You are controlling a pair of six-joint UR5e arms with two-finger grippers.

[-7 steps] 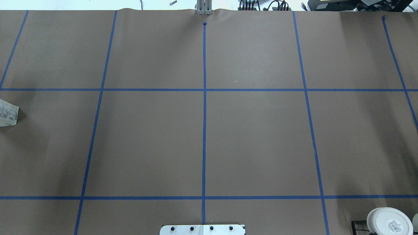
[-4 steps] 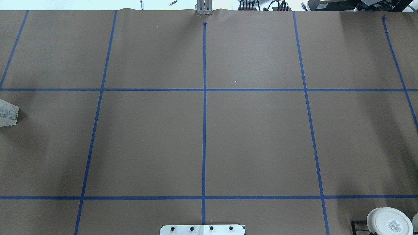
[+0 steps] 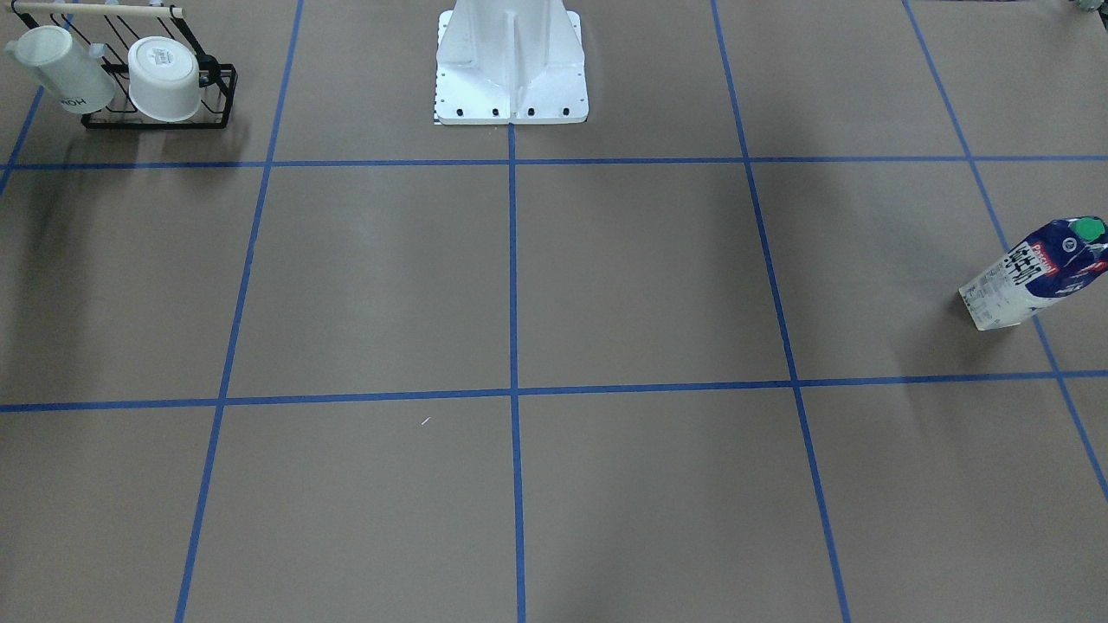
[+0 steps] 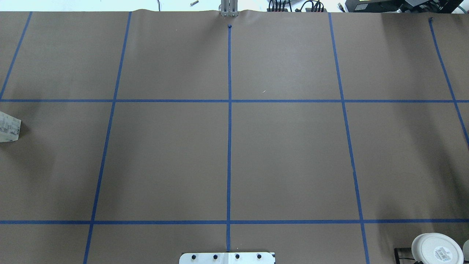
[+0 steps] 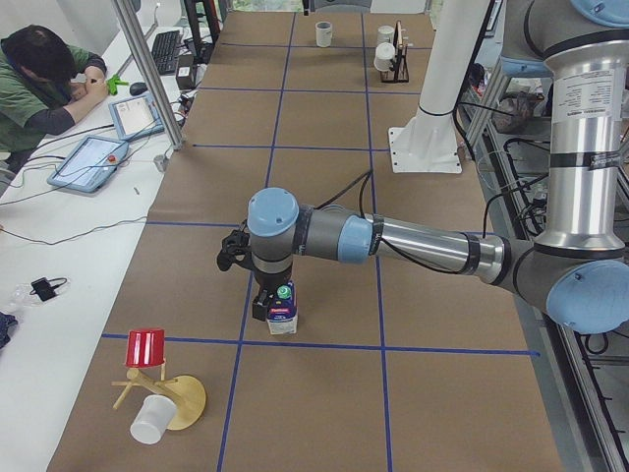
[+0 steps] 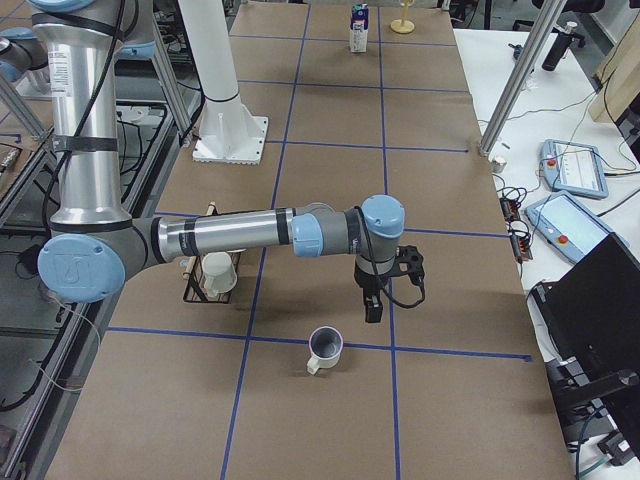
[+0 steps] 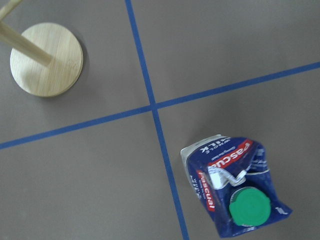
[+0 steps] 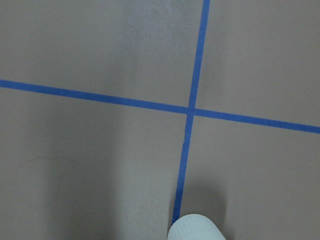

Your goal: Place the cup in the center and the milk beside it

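Observation:
The milk carton point(image 3: 1034, 272), blue on top with a green cap, stands at the table's end on my left. It also shows in the left wrist view point(image 7: 235, 187) and the exterior left view point(image 5: 282, 313). My left gripper point(image 5: 265, 307) hangs right beside the carton; I cannot tell whether it is open or shut. The plain white cup point(image 6: 325, 347) stands upright on a blue tape line at the opposite end; its rim shows in the right wrist view point(image 8: 195, 229). My right gripper point(image 6: 372, 305) hangs just beyond it, state unclear. The center point(image 4: 229, 161) is bare brown paper.
A black wire rack point(image 3: 160, 82) holds two other white cups near my right side. A wooden mug tree point(image 5: 162, 388) with a red cup point(image 5: 145, 348) and a white cup stands near the milk. The white robot base point(image 3: 511, 69) sits mid-table. An operator point(image 5: 44, 79) sits at the side.

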